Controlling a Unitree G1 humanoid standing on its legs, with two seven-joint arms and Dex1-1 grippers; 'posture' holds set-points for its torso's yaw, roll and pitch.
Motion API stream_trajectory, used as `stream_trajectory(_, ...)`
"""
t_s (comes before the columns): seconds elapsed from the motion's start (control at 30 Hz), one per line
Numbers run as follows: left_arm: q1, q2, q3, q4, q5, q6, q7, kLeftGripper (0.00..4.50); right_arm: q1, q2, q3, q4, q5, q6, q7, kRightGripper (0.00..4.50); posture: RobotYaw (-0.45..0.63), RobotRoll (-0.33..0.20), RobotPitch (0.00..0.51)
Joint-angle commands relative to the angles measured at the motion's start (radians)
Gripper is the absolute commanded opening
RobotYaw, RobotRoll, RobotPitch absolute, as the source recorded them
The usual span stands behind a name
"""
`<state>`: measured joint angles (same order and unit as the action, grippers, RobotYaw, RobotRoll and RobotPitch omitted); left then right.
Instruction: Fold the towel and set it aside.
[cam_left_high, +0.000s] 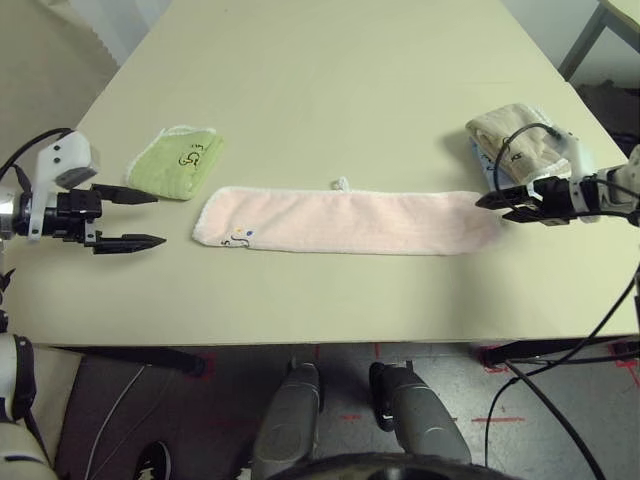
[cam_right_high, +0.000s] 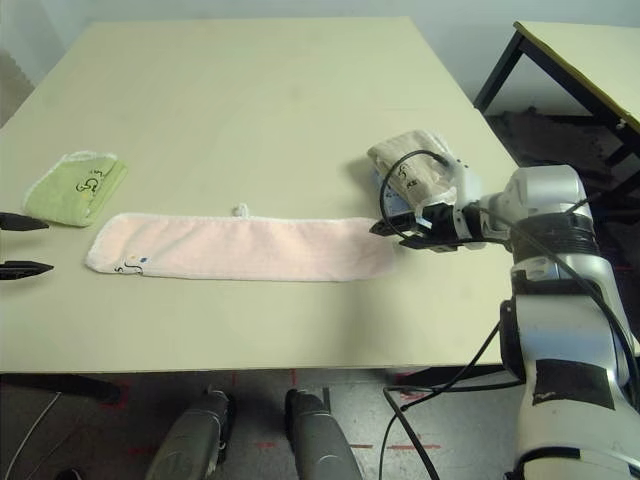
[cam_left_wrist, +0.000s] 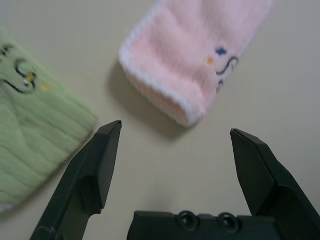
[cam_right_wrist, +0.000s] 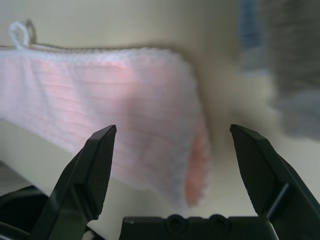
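We see a broad pale bench (cam_left_high: 330, 80) taking up most of the head views, with a second bench (cam_right_high: 590, 60) off to its far right. Across the near middle of the main bench lies the pink towel (cam_left_high: 350, 220), folded into a long narrow strip that runs from left to right, flat on the surface. Its white trim edges the strip, a small white loop (cam_left_high: 342, 183) sticks out from its far edge near the middle, and small dark embroidered lettering (cam_left_high: 238, 239) sits at its left end.

Beyond the towel's left end, near but apart from it, rests a green folded towel (cam_left_high: 178, 162) (it carries its own dark lettering). At the right end, a beige folded towel (cam_right_high: 415, 160) lies just beyond the strip, with something blue showing under its near edge.

Our left end effector (cam_left_high: 140, 218) hovers just left of the towel's left end, fingers spread wide and holding nothing; the left wrist view shows the pink end ahead of the gap between the two black fingers (cam_left_wrist: 95, 165), not touching either. Our right end effector (cam_left_high: 492, 203) sits at the towel's right end, also spread wide and empty, with the folded pink end lying ahead between its fingers (cam_right_wrist: 90, 170) in the right wrist view.
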<state>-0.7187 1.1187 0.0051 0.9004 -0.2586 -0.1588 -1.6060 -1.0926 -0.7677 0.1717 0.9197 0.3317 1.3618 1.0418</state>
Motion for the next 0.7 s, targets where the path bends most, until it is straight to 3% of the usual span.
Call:
stream_trajectory(0.03, -0.024, -0.022, -0.005, -0.028, -0.090, 0.051, -0.008, 4.46, -0.031, 0.019, -0.002, 0.050, -0.003, 0.041, 0.017, 4.50, 0.10, 0.000, 0.151)
stream_trajectory(0.43, -0.120, -0.078, -0.047, 0.069, -0.074, -0.007, -0.008, 4.46, -0.011, 0.062, 0.019, 0.063, -0.014, 0.039, 0.051, 4.50, 0.07, 0.000, 0.148)
stream_trajectory(0.53, -0.140, -0.082, -0.050, 0.083, -0.069, -0.018, -0.008, 4.50, -0.013, 0.062, 0.026, 0.043, -0.011, 0.047, 0.071, 4.04, 0.07, 0.000, 0.147)
stream_trajectory(0.7, -0.164, -0.087, -0.057, 0.103, -0.065, -0.032, -0.008, 4.50, -0.002, 0.048, 0.058, 0.022, -0.025, 0.052, 0.088, 2.16, 0.07, 0.000, 0.147)
